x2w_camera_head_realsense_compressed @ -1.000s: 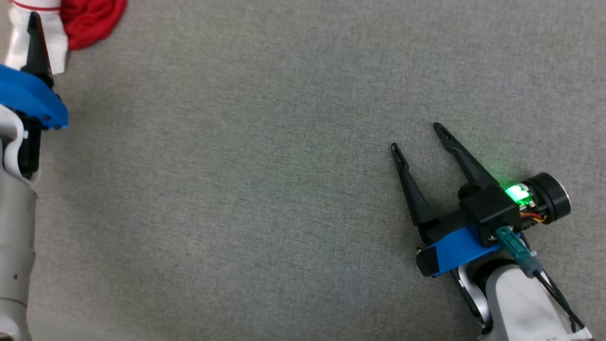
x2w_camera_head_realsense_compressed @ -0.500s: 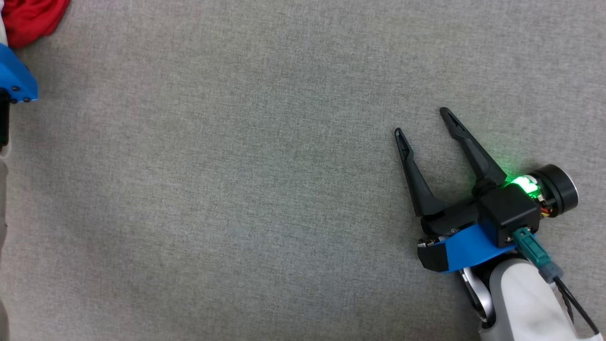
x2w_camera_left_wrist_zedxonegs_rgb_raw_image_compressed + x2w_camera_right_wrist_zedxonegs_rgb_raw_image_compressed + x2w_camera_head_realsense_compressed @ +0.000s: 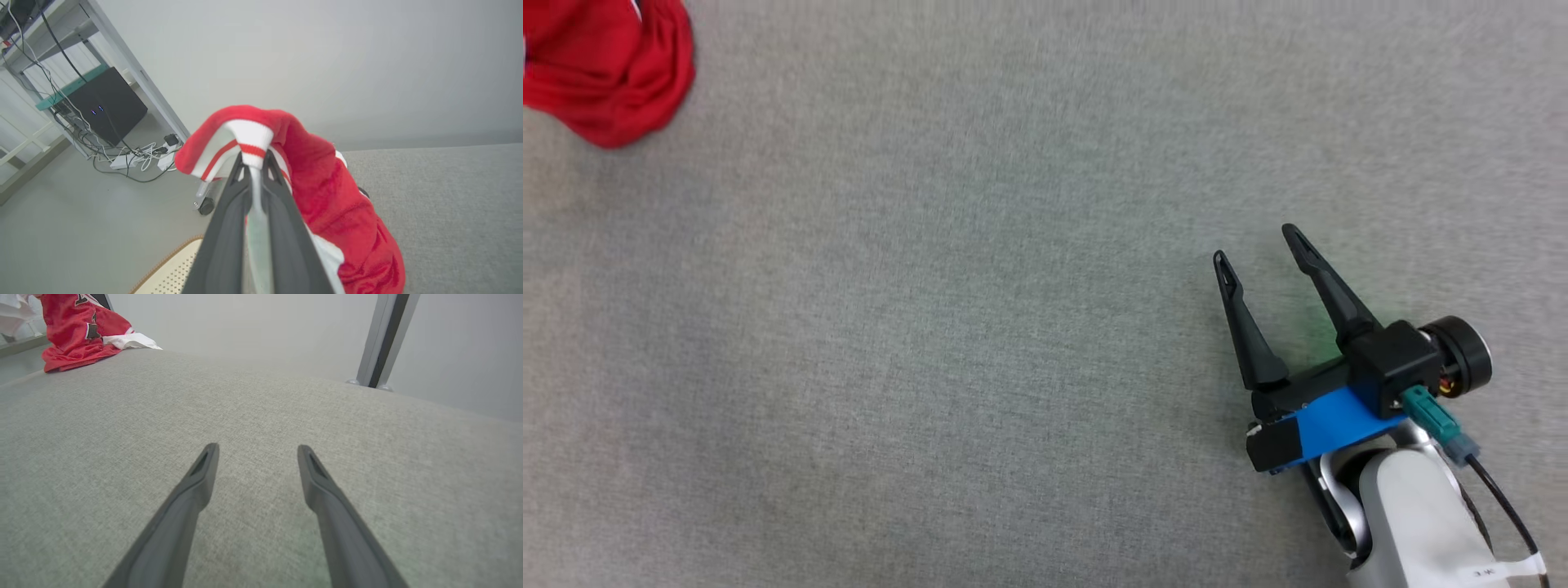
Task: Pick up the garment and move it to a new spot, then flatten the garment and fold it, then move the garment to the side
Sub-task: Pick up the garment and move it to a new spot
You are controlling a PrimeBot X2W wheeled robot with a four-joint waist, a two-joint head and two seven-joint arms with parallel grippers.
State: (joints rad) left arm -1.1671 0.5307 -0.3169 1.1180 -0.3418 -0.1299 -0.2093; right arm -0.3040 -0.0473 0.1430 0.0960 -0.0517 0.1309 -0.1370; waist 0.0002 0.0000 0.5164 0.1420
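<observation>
Red-and-white fabric garment (image 3: 605, 73), head view: bunched at my grey fabric worktop's (image 3: 931, 327) far-left corner; right gripper (image 3: 1256, 245) wide, empty.
Left wrist view: left gripper (image 3: 255, 157) has just clamped the striped cuff, so I can start carrying.
Right wrist view: hem touching the worktop's far edge.

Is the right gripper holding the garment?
No: the right gripper stands open over the bare grey surface, and the red garment lies far beyond its fingertips.
</observation>
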